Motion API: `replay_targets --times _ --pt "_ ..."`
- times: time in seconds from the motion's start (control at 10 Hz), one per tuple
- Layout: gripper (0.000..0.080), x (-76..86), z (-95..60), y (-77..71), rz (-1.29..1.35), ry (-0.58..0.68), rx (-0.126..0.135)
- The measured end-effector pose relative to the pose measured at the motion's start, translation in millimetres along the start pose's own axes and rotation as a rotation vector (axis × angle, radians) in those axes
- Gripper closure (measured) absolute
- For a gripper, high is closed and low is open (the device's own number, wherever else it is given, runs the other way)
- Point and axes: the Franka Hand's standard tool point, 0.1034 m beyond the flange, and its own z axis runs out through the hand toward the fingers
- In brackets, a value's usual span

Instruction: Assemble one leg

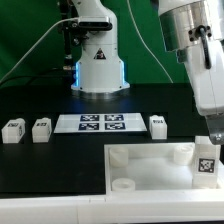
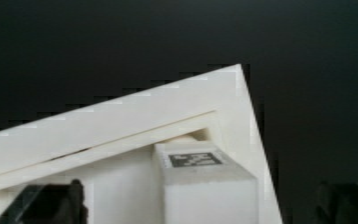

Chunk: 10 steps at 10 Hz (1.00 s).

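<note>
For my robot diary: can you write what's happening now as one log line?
end effector: open, fingers either side of leg | leg: at panel corner | other legs: loose on table

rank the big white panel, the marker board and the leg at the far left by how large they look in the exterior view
1. big white panel, nearest the camera, so partly flattered
2. marker board
3. leg at the far left, plainly smallest

arm: we see glossy white rounded shells with grey seams | base: white dome with a dark triangle mark, blue glow along its side | cables: pale, looping behind | fingers: we see dark, blurred tips
</note>
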Motion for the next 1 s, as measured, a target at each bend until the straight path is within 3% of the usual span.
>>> replay_targets --times 1.0 --pt "0.015 1.4 2.7 1.5 -0.001 0.003 -0.004"
